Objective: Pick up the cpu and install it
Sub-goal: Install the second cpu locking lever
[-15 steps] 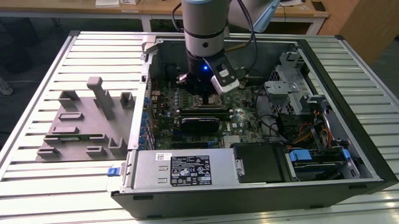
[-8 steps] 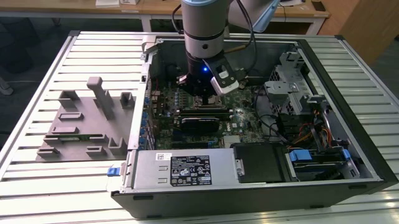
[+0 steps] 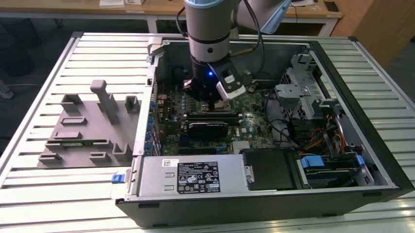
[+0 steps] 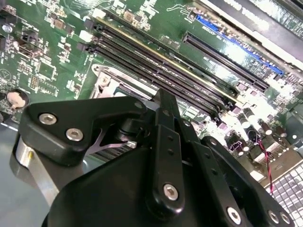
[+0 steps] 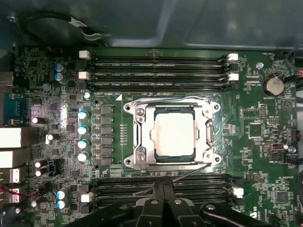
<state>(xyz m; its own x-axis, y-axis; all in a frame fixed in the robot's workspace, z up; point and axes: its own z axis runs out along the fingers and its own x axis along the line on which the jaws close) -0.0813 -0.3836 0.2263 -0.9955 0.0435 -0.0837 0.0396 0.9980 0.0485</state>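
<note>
The open computer case [image 3: 363, 160] lies on its side on the slatted counter [image 3: 39, 97], and the green motherboard [image 5: 57, 71] fills its floor. In the first wrist view the cpu [image 5: 173, 135] sits flat inside the metal socket frame [image 5: 137, 137], between two banks of black memory slots [image 5: 156, 71]. The hand [image 5: 162, 189] hangs just above the board near the socket; its black fingers [image 5: 156, 196] are pressed together with nothing between them. In the exterior view the arm [image 3: 209, 34] covers the socket, so the cpu is hidden there. Beside the case, on the exterior view's left, a grey fixture [image 3: 84, 131] with upright blocks rests on the counter. Wooden desks [image 3: 311, 12] stand behind.
</note>
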